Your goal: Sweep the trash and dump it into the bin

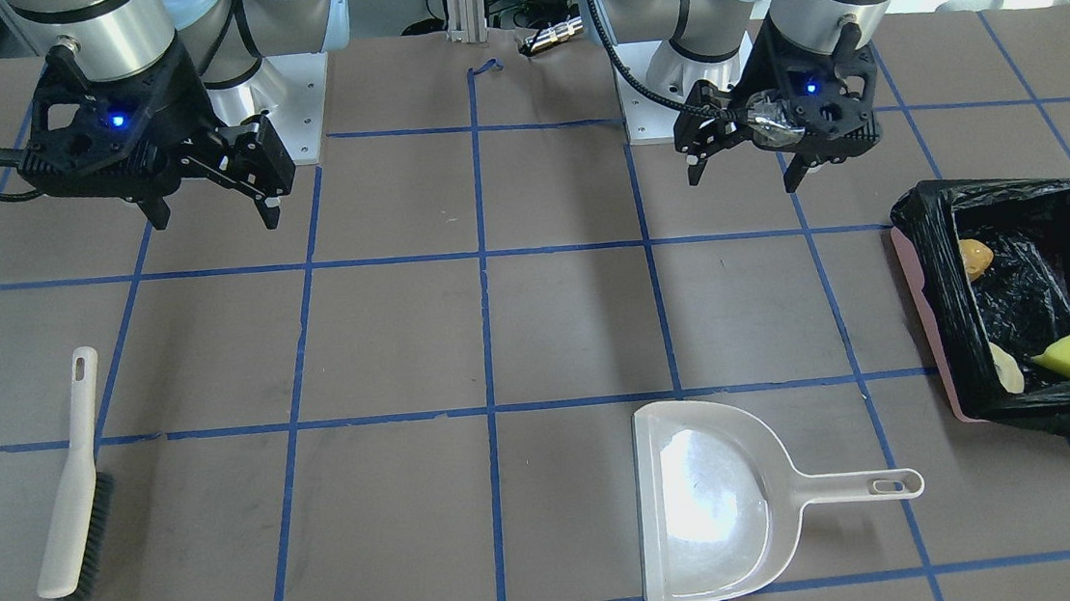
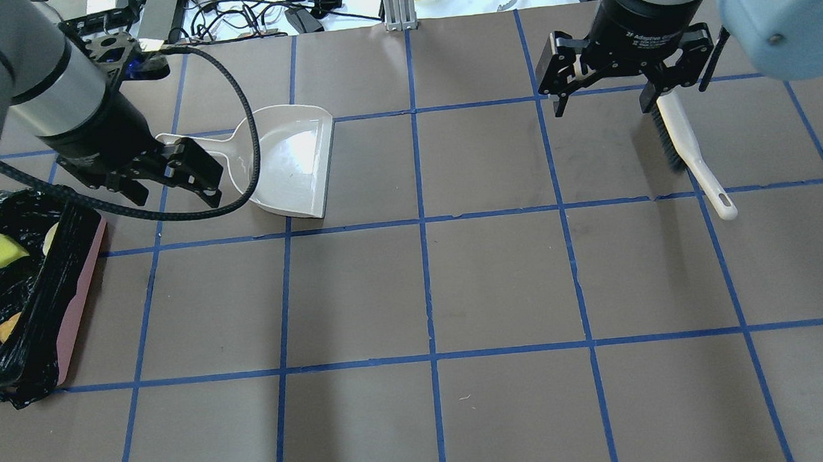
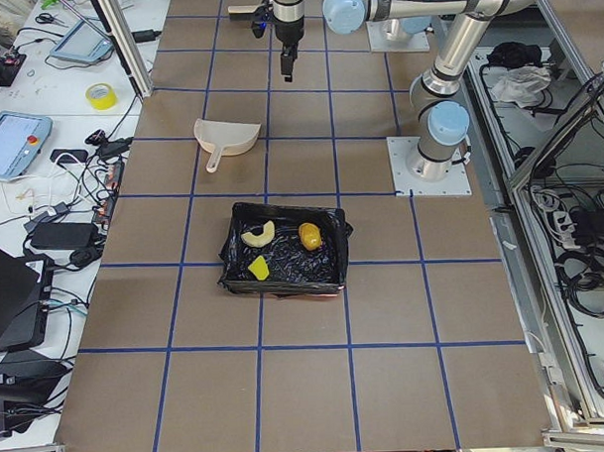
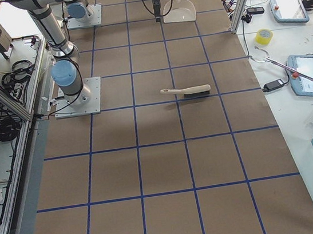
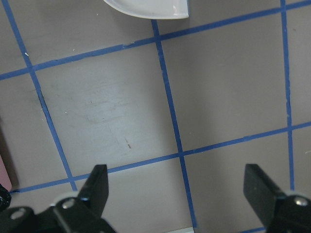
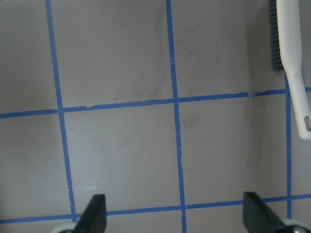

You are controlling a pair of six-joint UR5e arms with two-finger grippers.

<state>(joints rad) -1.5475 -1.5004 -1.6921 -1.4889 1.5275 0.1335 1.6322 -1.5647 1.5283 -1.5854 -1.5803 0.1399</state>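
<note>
Currently, all three scraps of trash lie inside the bin (image 1: 941,289). The amber lump (image 1: 975,257) rests against the bag wall nearest the robot. The yellow wedge (image 1: 1066,358) and the cream crescent (image 1: 1006,368) sit just beside each other at the opposite end.

The dustpan (image 1: 708,508) lies flat on the desk (image 1: 576,326), apart from the bin, with its handle pointing toward it. Its pan shows no scrap. The brush (image 1: 72,486) lies on the robot's right side, well apart from the dustpan.

The left jaws are released and grasp nothing. The right jaws are likewise released and grasp nothing. Both hang above the desk near the arm bases.

Assessment: sweeping and dumping appear complete, and no step appears to remain.
</note>
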